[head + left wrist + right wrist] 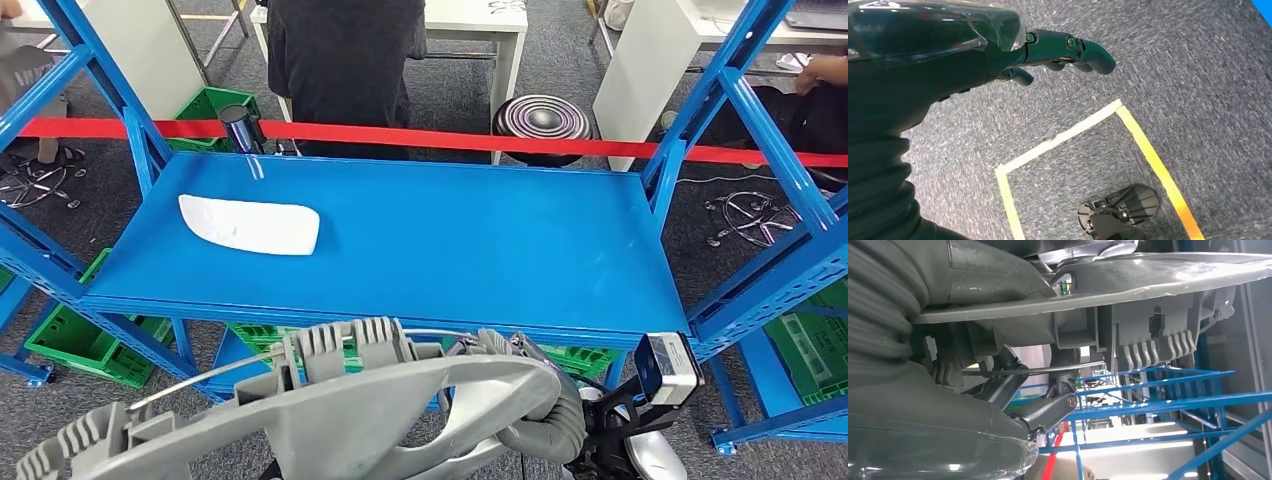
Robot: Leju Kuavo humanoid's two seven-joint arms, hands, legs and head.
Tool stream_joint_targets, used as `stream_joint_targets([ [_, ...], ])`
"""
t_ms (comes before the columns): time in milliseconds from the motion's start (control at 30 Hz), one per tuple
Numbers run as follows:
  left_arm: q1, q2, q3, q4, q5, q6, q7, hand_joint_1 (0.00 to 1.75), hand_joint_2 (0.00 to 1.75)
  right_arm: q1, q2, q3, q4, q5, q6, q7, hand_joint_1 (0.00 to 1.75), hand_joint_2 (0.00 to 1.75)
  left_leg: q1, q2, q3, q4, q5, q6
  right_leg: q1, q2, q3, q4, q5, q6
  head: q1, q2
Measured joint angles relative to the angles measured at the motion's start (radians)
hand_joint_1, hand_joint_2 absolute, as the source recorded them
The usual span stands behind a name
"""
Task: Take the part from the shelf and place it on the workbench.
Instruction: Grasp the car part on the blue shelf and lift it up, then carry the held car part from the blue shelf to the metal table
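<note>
A large grey plastic part (330,410) with ribbed clips and a thin metal rod crosses the bottom of the head view. My right hand (545,405) grips it at its right end, just in front of the blue shelf. In the right wrist view the same grey part (1148,290) lies across the hand, with a dark finger (1048,410) under it. My left hand (1063,47) hangs over the grey carpet, its fingers stretched out and holding nothing.
A white curved part (250,224) lies on the shelf's left side. Blue uprights (665,170) stand at the corners. Behind a red tape (450,137) are a person in black (340,60), a stool (542,118) and white tables. Green crates (85,345) sit underneath.
</note>
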Motion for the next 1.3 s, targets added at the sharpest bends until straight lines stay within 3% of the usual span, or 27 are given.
stream_joint_targets([
  [67, 0.001, -0.001, -0.008, 0.0, -0.009, -0.001, 0.0, 0.0, 1.75, 0.007, 0.001, -0.001, -0.001, 0.013, 0.007, -0.008, 1.75, 1.75, -0.004, -0.002, -0.011, 0.017, -0.004, -0.01, 0.0, -0.001, 0.048, -0.092, 0.029, -0.004, -0.001, 0.0],
  [133, 0.004, -0.001, -0.019, 0.001, -0.022, -0.006, -0.001, 0.0, 1.75, 0.013, 0.0, -0.002, -0.002, 0.024, 0.02, -0.019, 1.75, 1.75, -0.007, -0.002, -0.02, 0.024, -0.001, -0.021, 0.005, 0.002, 0.05, -0.099, 0.038, -0.018, -0.002, 0.0],
  [200, 0.007, -0.001, -0.031, 0.003, -0.035, -0.013, -0.002, 0.0, 1.75, 0.014, -0.003, -0.007, -0.002, 0.028, 0.036, -0.033, 1.75, 1.75, -0.003, -0.002, -0.026, 0.03, -0.004, -0.031, 0.001, 0.002, 0.042, -0.1, 0.048, -0.031, -0.002, 0.0],
  [233, 0.008, -0.001, -0.037, 0.005, -0.04, -0.017, -0.002, 0.0, 1.75, 0.014, -0.004, -0.01, -0.001, 0.027, 0.043, -0.038, 1.75, 1.75, -0.001, -0.002, -0.032, 0.043, -0.02, -0.036, -0.002, 0.001, 0.039, -0.101, 0.053, -0.039, -0.003, 0.0],
  [300, 0.009, -0.001, -0.049, 0.008, -0.049, -0.022, -0.001, 0.0, 1.75, 0.015, -0.004, -0.016, 0.0, 0.025, 0.054, -0.047, 1.75, 1.75, 0.004, -0.002, -0.062, 0.131, -0.094, -0.049, -0.004, -0.001, 0.026, -0.102, 0.065, -0.051, -0.006, 0.0],
  [367, 0.009, -0.001, -0.058, 0.011, -0.056, -0.022, 0.004, 0.0, 1.75, 0.022, -0.005, -0.02, 0.001, 0.023, 0.063, -0.052, 1.75, 1.75, 0.009, -0.002, -0.099, 0.256, -0.173, -0.058, 0.0, -0.002, 0.007, -0.102, 0.079, -0.055, -0.007, 0.0],
  [400, 0.009, -0.001, -0.062, 0.012, -0.057, -0.018, 0.009, 0.0, 1.75, 0.027, -0.005, -0.022, 0.001, 0.022, 0.067, -0.054, 1.75, 1.75, 0.01, -0.002, -0.101, 0.287, -0.189, -0.059, 0.002, -0.002, -0.004, -0.101, 0.087, -0.056, -0.007, 0.0],
  [433, 0.009, -0.001, -0.065, 0.013, -0.058, -0.013, 0.015, 0.0, 1.75, 0.033, -0.005, -0.024, 0.001, 0.023, 0.071, -0.056, 1.75, 1.75, 0.01, -0.002, -0.082, 0.28, -0.187, -0.057, 0.004, -0.001, -0.014, -0.101, 0.096, -0.055, -0.008, 0.0],
  [467, 0.009, -0.001, -0.068, 0.014, -0.058, -0.006, 0.02, 0.0, 1.75, 0.037, -0.005, -0.025, 0.001, 0.024, 0.074, -0.059, 1.75, 1.75, 0.01, -0.002, -0.042, 0.232, -0.17, -0.052, 0.006, -0.001, -0.024, -0.102, 0.104, -0.054, -0.008, 0.0],
  [533, 0.006, 0.001, -0.072, 0.014, -0.058, 0.005, 0.024, 0.0, 1.75, 0.042, -0.003, -0.027, 0.0, 0.027, 0.079, -0.062, 1.75, 1.75, 0.005, -0.002, 0.061, 0.084, -0.134, -0.036, 0.009, 0.0, -0.037, -0.104, 0.122, -0.049, -0.007, 0.0],
  [600, 0.0, 0.004, -0.073, 0.014, -0.058, 0.011, 0.025, 0.0, 1.75, 0.044, -0.001, -0.029, -0.002, 0.031, 0.083, -0.064, 1.75, 1.75, -0.004, -0.001, 0.101, 0.005, -0.115, -0.02, 0.007, -0.001, -0.042, -0.109, 0.14, -0.038, -0.005, 0.0],
  [700, -0.004, 0.009, -0.073, 0.013, -0.053, 0.017, 0.027, 0.0, 1.75, 0.046, 0.005, -0.032, -0.004, 0.038, 0.083, -0.069, 1.75, 1.75, -0.012, 0.002, 0.085, -0.011, -0.082, -0.001, 0.001, -0.002, -0.043, -0.125, 0.165, -0.018, -0.006, 0.0],
  [733, -0.006, 0.011, -0.073, 0.011, -0.049, 0.02, 0.027, 0.0, 1.75, 0.047, 0.006, -0.033, -0.005, 0.042, 0.082, -0.072, 1.75, 1.75, -0.012, 0.004, 0.08, -0.024, -0.062, 0.007, 0.002, -0.002, -0.049, -0.121, 0.156, -0.019, -0.005, 0.0],
  [800, -0.011, 0.012, -0.072, 0.007, -0.04, 0.023, 0.029, 0.0, 1.75, 0.049, 0.006, -0.035, -0.007, 0.05, 0.08, -0.079, 1.75, 1.75, -0.007, 0.009, 0.063, -0.046, -0.018, 0.016, 0.006, -0.001, -0.074, -0.058, 0.085, -0.034, -0.003, 0.0],
  [867, -0.014, 0.014, -0.072, 0.004, -0.037, 0.024, 0.03, 0.0, 1.75, 0.052, 0.005, -0.038, -0.007, 0.057, 0.082, -0.087, 1.75, 1.75, -0.008, 0.01, 0.032, -0.048, 0.011, 0.016, 0.005, -0.001, -0.101, 0.065, -0.006, -0.042, -0.001, 0.0],
  [900, -0.015, 0.014, -0.072, 0.002, -0.037, 0.025, 0.032, 0.0, 1.75, 0.055, 0.005, -0.04, -0.007, 0.062, 0.083, -0.091, 1.75, 1.75, -0.008, 0.011, 0.014, -0.046, 0.024, 0.013, 0.004, -0.001, -0.103, 0.119, -0.027, -0.036, 0.0, 0.0],
  [933, -0.014, 0.013, -0.072, 0.001, -0.038, 0.025, 0.034, 0.0, 1.75, 0.059, 0.006, -0.042, -0.007, 0.067, 0.085, -0.095, 1.75, 1.75, -0.008, 0.012, -0.006, -0.043, 0.037, 0.011, 0.002, -0.001, -0.092, 0.149, -0.027, -0.025, 0.0, 0.0],
  [967, -0.014, 0.014, -0.072, 0.0, -0.04, 0.026, 0.037, 0.0, 1.75, 0.061, 0.006, -0.045, -0.007, 0.072, 0.088, -0.099, 1.75, 1.75, -0.007, 0.013, -0.025, -0.039, 0.048, 0.007, 0.0, -0.001, -0.064, 0.142, -0.013, -0.011, 0.0, 0.0],
  [1033, -0.014, 0.015, -0.072, -0.003, -0.045, 0.026, 0.04, 0.0, 1.75, 0.061, 0.009, -0.049, -0.007, 0.081, 0.092, -0.102, 1.75, 1.75, -0.005, 0.014, -0.061, -0.024, 0.066, -0.004, -0.006, -0.002, 0.042, 0.029, 0.006, 0.008, 0.0, 0.0],
  [1100, -0.014, 0.019, -0.072, -0.007, -0.051, 0.026, 0.044, 0.0, 1.75, 0.06, 0.015, -0.052, -0.007, 0.087, 0.096, -0.104, 1.75, 1.75, -0.006, 0.014, -0.086, -0.003, 0.079, -0.017, -0.004, 0.0, 0.131, -0.095, -0.018, 0.0, -0.002, 0.0],
  [1133, -0.013, 0.023, -0.072, -0.009, -0.053, 0.026, 0.047, 0.0, 1.75, 0.058, 0.018, -0.053, -0.006, 0.09, 0.097, -0.105, 1.75, 1.75, -0.006, 0.014, -0.093, 0.003, 0.085, -0.023, 0.0, 0.0, 0.148, -0.125, -0.031, -0.008, -0.003, 0.0],
  [1200, -0.012, 0.031, -0.073, -0.01, -0.058, 0.025, 0.053, 0.0, 1.75, 0.054, 0.026, -0.055, -0.006, 0.095, 0.098, -0.107, 1.75, 1.75, -0.001, 0.012, -0.099, 0.005, 0.098, -0.035, 0.002, -0.001, 0.135, -0.128, -0.025, -0.025, -0.004, 0.0],
  [1233, -0.01, 0.035, -0.073, -0.01, -0.059, 0.023, 0.055, 0.0, 1.75, 0.052, 0.03, -0.056, -0.005, 0.097, 0.098, -0.108, 1.75, 1.75, 0.003, 0.01, -0.103, 0.011, 0.088, -0.041, 0.001, -0.002, 0.127, -0.127, -0.016, -0.034, -0.005, 0.0],
  [1267, -0.009, 0.039, -0.073, -0.01, -0.059, 0.023, 0.058, 0.0, 1.75, 0.05, 0.034, -0.057, -0.005, 0.099, 0.097, -0.109, 1.75, 1.75, 0.006, 0.009, -0.111, 0.03, 0.059, -0.047, -0.002, -0.003, 0.118, -0.128, -0.004, -0.043, -0.005, 0.0],
  [1300, -0.009, 0.043, -0.073, -0.011, -0.059, 0.022, 0.059, 0.0, 1.75, 0.047, 0.039, -0.058, -0.005, 0.1, 0.097, -0.109, 1.75, 1.75, 0.009, 0.007, -0.122, 0.07, 0.01, -0.054, -0.003, -0.004, 0.107, -0.128, 0.008, -0.05, -0.006, 0.0],
])
